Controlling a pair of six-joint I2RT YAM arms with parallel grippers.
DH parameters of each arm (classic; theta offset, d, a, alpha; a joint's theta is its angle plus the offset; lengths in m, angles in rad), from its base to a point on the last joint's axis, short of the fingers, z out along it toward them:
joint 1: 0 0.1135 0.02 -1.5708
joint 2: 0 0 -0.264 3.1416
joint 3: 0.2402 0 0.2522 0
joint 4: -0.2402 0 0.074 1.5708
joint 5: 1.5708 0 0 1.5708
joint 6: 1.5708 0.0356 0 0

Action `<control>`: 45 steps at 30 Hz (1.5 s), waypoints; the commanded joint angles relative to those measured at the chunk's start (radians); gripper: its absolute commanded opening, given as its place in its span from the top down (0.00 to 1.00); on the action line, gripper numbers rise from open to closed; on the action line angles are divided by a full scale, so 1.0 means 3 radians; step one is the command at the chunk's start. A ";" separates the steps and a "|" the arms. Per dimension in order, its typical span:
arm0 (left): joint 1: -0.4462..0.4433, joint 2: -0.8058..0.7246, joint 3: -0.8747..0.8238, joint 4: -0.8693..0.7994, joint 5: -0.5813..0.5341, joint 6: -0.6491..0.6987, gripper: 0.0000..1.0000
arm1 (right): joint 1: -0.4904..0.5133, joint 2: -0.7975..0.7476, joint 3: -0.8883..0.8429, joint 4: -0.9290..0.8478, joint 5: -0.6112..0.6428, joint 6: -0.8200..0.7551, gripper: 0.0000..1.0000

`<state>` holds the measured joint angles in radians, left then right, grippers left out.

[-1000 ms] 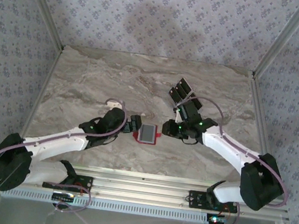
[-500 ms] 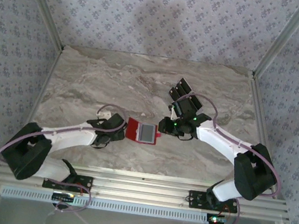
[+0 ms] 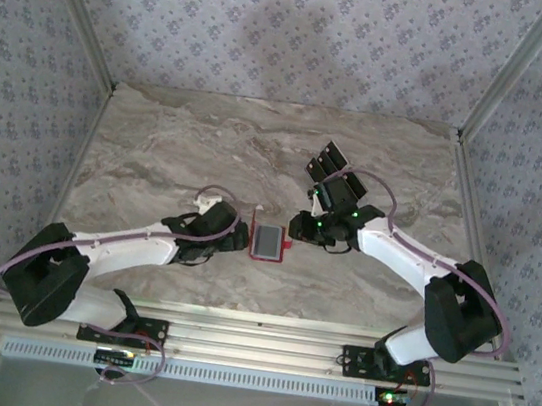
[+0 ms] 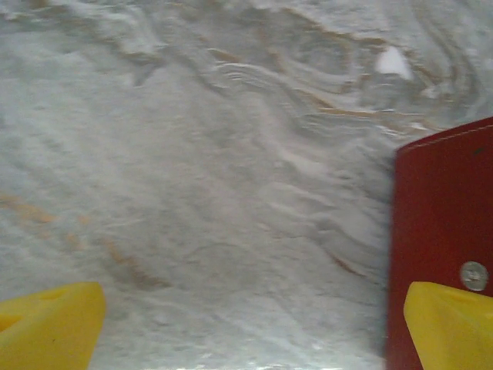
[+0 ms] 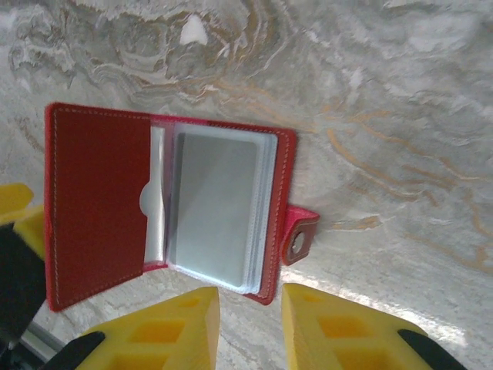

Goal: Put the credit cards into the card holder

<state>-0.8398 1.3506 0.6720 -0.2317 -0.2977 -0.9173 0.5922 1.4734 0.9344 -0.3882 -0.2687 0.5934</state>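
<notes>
Red card holder (image 4: 443,231) half out of view beside wide-open left gripper (image 4: 250,308); right gripper (image 5: 248,297) narrowly apart, empty.

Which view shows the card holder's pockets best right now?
Right wrist: the card holder lies open and whole, red flap, clear pockets and snap tab all plain. Top external has it small, pockets a grey patch. Left wrist catches one red edge with a snap stud.

A beige marble-patterned counter (image 3: 159,137) stands between walls (image 3: 276,22) of grey floral wallpaper. Aluminium posts (image 3: 75,14) line the corners and an aluminium rail (image 3: 261,348) runs along the near edge.
</notes>
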 commanded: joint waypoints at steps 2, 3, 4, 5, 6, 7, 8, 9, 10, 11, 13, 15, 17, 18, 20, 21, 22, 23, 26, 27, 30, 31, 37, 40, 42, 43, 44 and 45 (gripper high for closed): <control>-0.0175 0.0354 0.0268 0.0186 0.0103 0.0041 0.00 | -0.0122 -0.0001 0.0078 0.0039 -0.0076 -0.0048 0.72; -0.0212 0.0435 0.0308 0.0190 0.0103 0.0036 0.00 | -0.0142 0.0009 0.0092 0.0051 -0.0104 -0.0046 0.72; -0.0255 0.0532 0.0351 0.0196 0.0099 0.0031 0.01 | -0.0161 0.0031 0.0110 0.0066 -0.0141 -0.0045 0.73; -0.0295 0.0606 0.0376 0.0217 0.0092 0.0022 0.00 | -0.0173 0.0063 0.0130 0.0079 -0.0170 -0.0054 0.74; -0.0321 0.0666 0.0399 0.0230 0.0090 0.0011 0.00 | -0.0177 0.0092 0.0157 0.0086 -0.0195 -0.0055 0.74; -0.0348 0.0735 0.0417 0.0240 0.0090 -0.0007 0.01 | -0.0176 0.0132 0.0177 0.0099 -0.0216 -0.0065 0.75; -0.0374 0.0797 0.0433 0.0253 0.0098 -0.0023 0.01 | -0.0171 0.0176 0.0198 0.0122 -0.0255 -0.0062 0.75; -0.0393 0.0840 0.0449 0.0251 0.0094 -0.0031 0.00 | -0.0169 0.0221 0.0211 0.0143 -0.0283 -0.0062 0.76; -0.0415 0.0887 0.0456 0.0250 0.0088 -0.0045 0.01 | -0.0163 0.0278 0.0231 0.0162 -0.0316 -0.0061 0.77; -0.0430 0.0918 0.0466 0.0253 0.0080 -0.0056 0.01 | -0.0157 0.0336 0.0253 0.0181 -0.0339 -0.0061 0.77; -0.0450 0.0969 0.0475 0.0261 0.0072 -0.0075 0.01 | -0.0135 0.0444 0.0286 0.0218 -0.0377 -0.0063 0.79; -0.0462 0.0999 0.0478 0.0269 0.0061 -0.0088 0.01 | -0.0108 0.0539 0.0333 0.0250 -0.0397 -0.0060 0.80; -0.0468 0.1025 0.0483 0.0267 0.0053 -0.0091 0.01 | -0.0068 0.0636 0.0367 0.0278 -0.0412 -0.0058 0.81; -0.0465 0.1030 0.0485 0.0266 0.0052 -0.0097 0.01 | -0.0046 0.0671 0.0372 0.0289 -0.0413 -0.0053 0.81; -0.0468 0.1041 0.0490 0.0275 0.0051 -0.0097 0.01 | -0.0006 0.0747 0.0388 0.0318 -0.0408 -0.0048 0.82; -0.0469 0.1041 0.0494 0.0271 0.0051 -0.0092 0.01 | 0.0010 0.0780 0.0397 0.0330 -0.0409 -0.0041 0.82; -0.0468 0.1041 0.0500 0.0268 0.0048 -0.0087 0.01 | 0.0023 0.0823 0.0408 0.0342 -0.0403 -0.0043 0.82; -0.0468 0.1041 0.0498 0.0268 0.0049 -0.0082 0.01 | 0.0038 0.0874 0.0418 0.0354 -0.0403 -0.0035 0.82; -0.0468 0.1003 0.0522 0.0236 0.0036 -0.0048 0.01 | 0.0065 0.1029 0.0472 0.0378 -0.0383 -0.0030 0.83; -0.0468 0.0979 0.0535 0.0205 0.0020 -0.0029 0.00 | 0.0066 0.1077 0.0488 0.0375 -0.0383 -0.0020 0.83; -0.0466 0.0833 0.0566 0.0086 -0.0077 0.0050 0.00 | 0.0076 0.1208 0.0522 0.0364 -0.0371 -0.0018 0.85; -0.0463 0.0766 0.0571 0.0042 -0.0115 0.0096 0.00 | 0.0076 0.1241 0.0525 0.0367 -0.0363 -0.0015 0.85; -0.0339 0.0543 0.0554 -0.0114 -0.0155 0.0305 0.00 | 0.0081 0.1258 0.0467 0.0396 -0.0328 0.0016 0.85; -0.0266 0.0495 0.0483 -0.0030 -0.0064 0.0420 0.00 | 0.0087 0.1260 0.0452 0.0401 -0.0313 0.0027 0.85; -0.0239 0.0472 0.0428 0.0067 0.0044 0.0494 0.00 | 0.0092 0.1269 0.0450 0.0403 -0.0307 0.0031 0.86; -0.0238 0.0466 0.0397 0.0136 0.0114 0.0526 0.00 | 0.0097 0.1270 0.0449 0.0404 -0.0303 0.0036 0.86; -0.0238 0.0465 0.0379 0.0182 0.0166 0.0546 0.00 | 0.0097 0.1278 0.0454 0.0401 -0.0301 0.0033 0.86; -0.0238 0.0472 0.0363 0.0227 0.0212 0.0558 0.00 | 0.0101 0.1284 0.0450 0.0399 -0.0302 0.0036 0.86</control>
<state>-0.9108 1.5131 0.8009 -0.2012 -0.2890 -0.7975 0.6117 1.8332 1.0706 -0.2554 -0.3817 0.5911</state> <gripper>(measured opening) 0.997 0.144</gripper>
